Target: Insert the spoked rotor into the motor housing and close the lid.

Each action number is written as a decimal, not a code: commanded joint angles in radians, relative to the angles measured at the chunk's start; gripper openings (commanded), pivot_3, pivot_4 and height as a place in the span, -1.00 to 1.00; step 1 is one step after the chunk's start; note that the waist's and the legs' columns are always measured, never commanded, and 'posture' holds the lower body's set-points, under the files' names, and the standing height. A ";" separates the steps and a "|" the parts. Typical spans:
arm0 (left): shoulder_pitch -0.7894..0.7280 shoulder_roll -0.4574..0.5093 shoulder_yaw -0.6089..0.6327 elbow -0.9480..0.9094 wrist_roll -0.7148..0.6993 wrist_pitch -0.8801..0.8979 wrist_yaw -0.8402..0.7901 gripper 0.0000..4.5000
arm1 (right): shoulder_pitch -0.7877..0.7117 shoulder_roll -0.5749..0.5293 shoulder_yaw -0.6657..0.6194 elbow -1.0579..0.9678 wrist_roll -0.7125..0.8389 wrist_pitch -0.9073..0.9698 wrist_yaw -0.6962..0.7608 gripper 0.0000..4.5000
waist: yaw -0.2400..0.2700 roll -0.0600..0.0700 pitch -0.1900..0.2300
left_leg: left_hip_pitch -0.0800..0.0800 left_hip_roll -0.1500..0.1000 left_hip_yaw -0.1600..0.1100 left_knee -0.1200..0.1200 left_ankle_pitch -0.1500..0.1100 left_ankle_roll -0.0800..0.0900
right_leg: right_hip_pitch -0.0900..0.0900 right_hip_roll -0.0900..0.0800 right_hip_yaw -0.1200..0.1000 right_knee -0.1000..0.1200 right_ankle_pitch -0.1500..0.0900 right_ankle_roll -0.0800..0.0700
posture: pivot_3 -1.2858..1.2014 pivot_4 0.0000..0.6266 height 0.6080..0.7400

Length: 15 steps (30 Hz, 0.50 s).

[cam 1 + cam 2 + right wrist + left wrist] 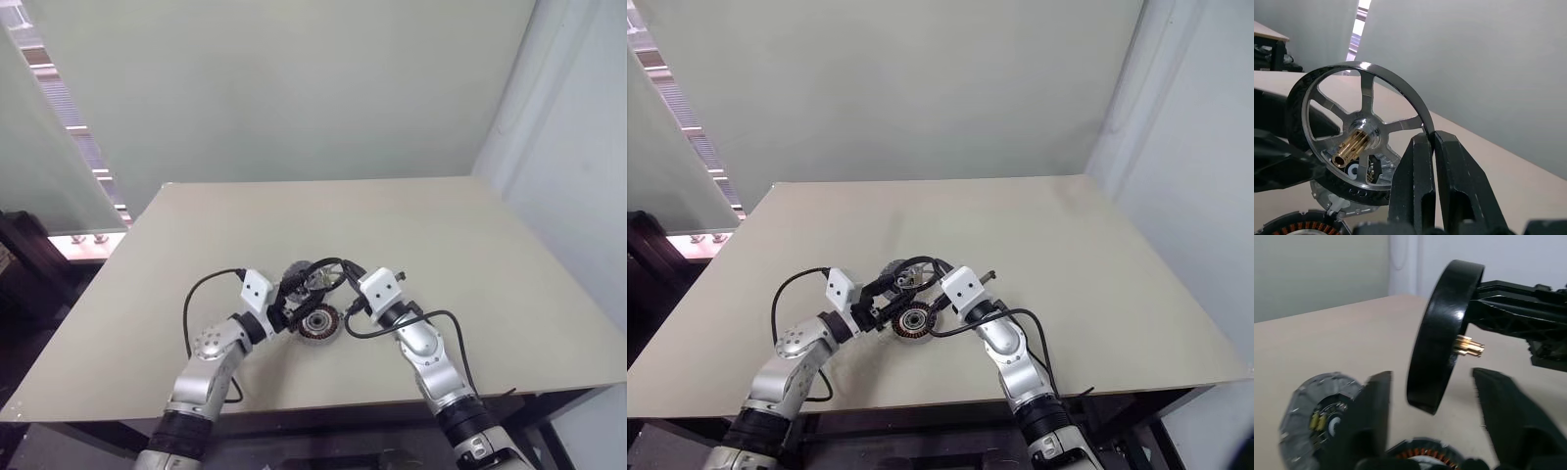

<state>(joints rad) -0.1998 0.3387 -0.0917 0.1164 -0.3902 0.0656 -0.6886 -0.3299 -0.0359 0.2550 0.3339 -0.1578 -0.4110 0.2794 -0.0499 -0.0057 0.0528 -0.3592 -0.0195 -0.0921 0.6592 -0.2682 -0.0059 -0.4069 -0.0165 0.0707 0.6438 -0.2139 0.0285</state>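
While the right gripper [1434, 147] is clenched on the rim of the rotor [1359, 142], it holds that spoked ring on edge above the table [411, 235], its brass shaft [1348, 152] pointing back toward the gripper's own arm. The two black fingers [1415, 181] are pressed together with the thin rim pinched between their tips. In the left wrist view the rotor [1442, 335] shows edge-on as a dark band with the brass stub sticking out of its hub, carried at the end of the right arm's black fingers. The left gripper [1432, 406] sits just beside and below it, its fingers [1374, 411] parted on either side of the rotor's lower edge; I cannot tell whether they touch it, so nothing shows as grasped by that tool. The housing [318, 323] lies flat on the table between the two wrists, near the front edge, its ring of copper windings around a silvery centre facing up. A second round part, grey and disc-like, the lid [1317, 413], lies flat on the table close to the housing, behind the left fingers. From the head views both arms meet over the housing, with black cables looping around the wrists
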 commanded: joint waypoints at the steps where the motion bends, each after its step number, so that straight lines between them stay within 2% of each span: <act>1: -0.030 -0.004 0.036 -0.002 -0.004 -0.025 -0.028 -0.30 | -0.010 0.004 -0.007 -0.058 0.022 -0.013 -0.001 -1.00 | 0.000 0.000 0.000 | 0.000 0.000 0.000 0.000 0.000 0.000 | 0.000 0.000 0.000 0.000 0.000 0.000 | 0.03 -1.00 1.00; 5: -0.023 -0.006 0.054 -0.001 -0.002 -0.027 -0.035 -0.90 | -0.004 0.010 -0.013 -0.062 0.043 0.000 0.010 -1.00 | 0.000 0.000 0.000 | 0.000 0.000 0.000 0.000 0.000 0.000 | 0.000 0.000 0.000 0.000 0.000 0.000 | 0.03 -1.00 1.00; 15: 0.004 0.005 0.094 -0.023 0.032 -0.070 -0.016 -0.91 | 0.001 0.045 -0.058 -0.087 0.164 0.125 0.031 -1.00 | 0.000 0.000 0.000 | 0.000 0.000 -0.001 0.001 0.000 0.000 | 0.000 0.000 0.000 0.001 0.000 0.000 | 0.03 -1.00 1.00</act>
<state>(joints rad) -0.1920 0.3356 -0.0410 0.1309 -0.3623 0.0407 -0.7086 -0.3173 0.0056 0.2513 0.2974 -0.0461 -0.3126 0.3237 -0.0498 -0.0057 0.0527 -0.3590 -0.0193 -0.0928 0.6598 -0.2682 -0.0059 -0.4069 -0.0164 0.0705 0.6449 -0.2138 0.0286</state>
